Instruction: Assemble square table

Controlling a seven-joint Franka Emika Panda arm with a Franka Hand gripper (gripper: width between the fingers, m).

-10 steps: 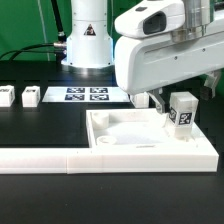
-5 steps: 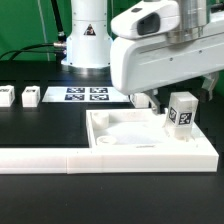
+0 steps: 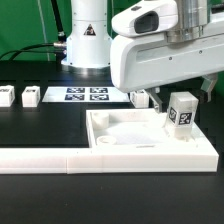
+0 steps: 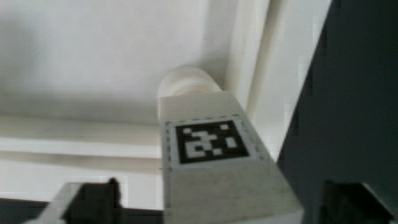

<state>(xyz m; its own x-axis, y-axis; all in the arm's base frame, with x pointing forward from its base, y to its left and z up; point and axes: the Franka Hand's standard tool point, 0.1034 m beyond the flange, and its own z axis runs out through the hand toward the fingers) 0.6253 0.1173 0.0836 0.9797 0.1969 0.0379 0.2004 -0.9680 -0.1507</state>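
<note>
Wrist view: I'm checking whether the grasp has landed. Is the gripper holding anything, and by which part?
Nothing yet. The gripper is open, its fingers on either side of the white leg, a gap showing on each side.

Black table (image 3: 40,130): dark matte work surface that carries everything shown. Marker board (image 3: 85,95): thin flat white sheet lying towards the back of the table, printed with four black-and-white tags in two rows of two. Border bar (image 3: 50,157): long white bar lying along the near side, reaching the exterior view's left edge.
</note>
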